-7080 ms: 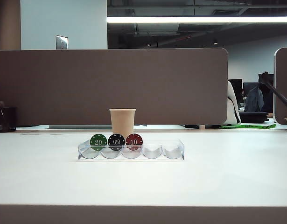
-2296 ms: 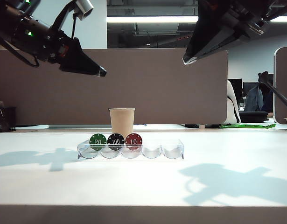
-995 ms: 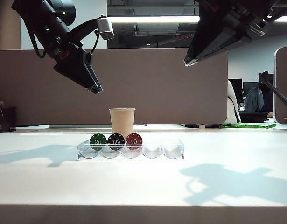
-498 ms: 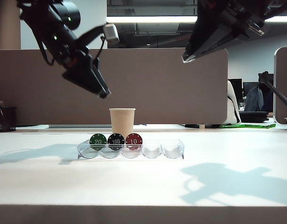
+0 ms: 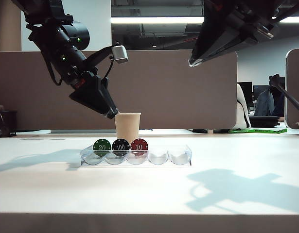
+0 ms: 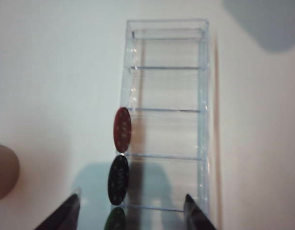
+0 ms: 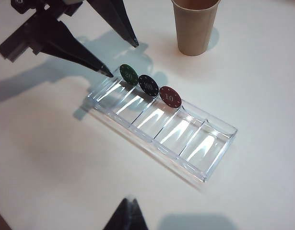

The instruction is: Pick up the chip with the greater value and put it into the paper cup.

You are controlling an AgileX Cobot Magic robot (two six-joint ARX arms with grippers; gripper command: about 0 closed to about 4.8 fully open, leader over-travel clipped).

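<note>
The black "100" chip [image 5: 121,146] stands on edge in a clear slotted tray [image 5: 183,156], between a green "20" chip [image 5: 102,147] and a red "10" chip [image 5: 139,146]. The tan paper cup [image 5: 127,127] stands upright just behind the tray. My left gripper [image 5: 110,115] hangs open above the tray's left end, beside the cup's rim, holding nothing. In the left wrist view its gripper [image 6: 131,199] straddles the tray, with the black chip [image 6: 118,179] just ahead of the fingertips. My right gripper [image 5: 192,62] is shut and empty, high above the tray's right end.
The tray's two right slots [image 7: 200,139] hold nothing. A brown partition [image 5: 188,87] runs behind the table. The table's front edge [image 5: 149,213] lies near the camera. In the right wrist view the cup [image 7: 195,26] stands beyond the tray [image 7: 224,134].
My left arm has come down and to the right, from high at the left to just above the chips beside the cup. The right arm has moved sideways into view.
</note>
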